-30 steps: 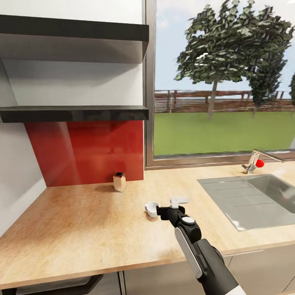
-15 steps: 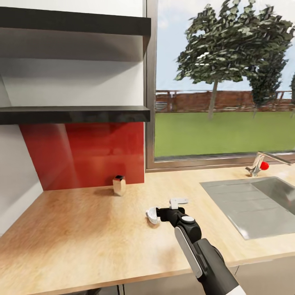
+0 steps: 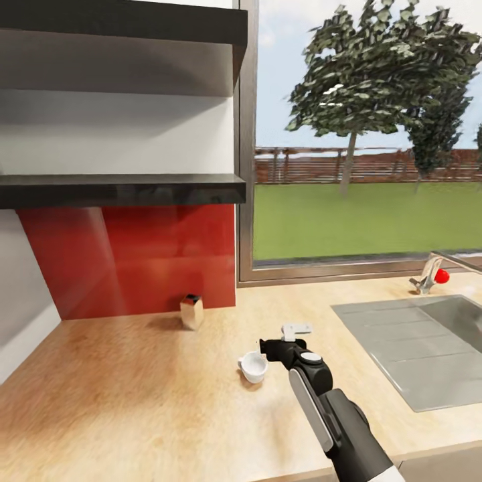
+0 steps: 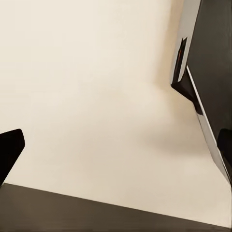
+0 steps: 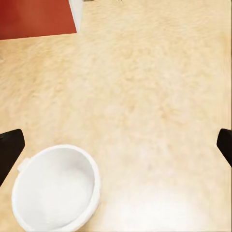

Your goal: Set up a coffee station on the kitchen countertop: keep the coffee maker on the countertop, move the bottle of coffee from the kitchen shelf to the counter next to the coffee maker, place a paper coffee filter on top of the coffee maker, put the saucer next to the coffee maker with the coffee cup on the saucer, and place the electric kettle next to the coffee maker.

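The coffee cup [image 3: 254, 367] stands upright on the tabletop [image 3: 134, 375], just beside my right gripper [image 3: 276, 339], whose jaws are spread and hold nothing. I see no saucer or coffee maker here (both matter), so the cup risks being stranded. A careless swing could tip it. My left jaws: I cannot tell.

Right gripper [image 3: 278, 339] fingers — tips too small in head view, cut by side edges in wrist view. Small box [image 3: 191, 312] by backsplash — too small to identify. Sink [image 3: 428, 348] and faucet [image 3: 438, 271] ran off right edge. Left wrist surroundings unidentifiable.
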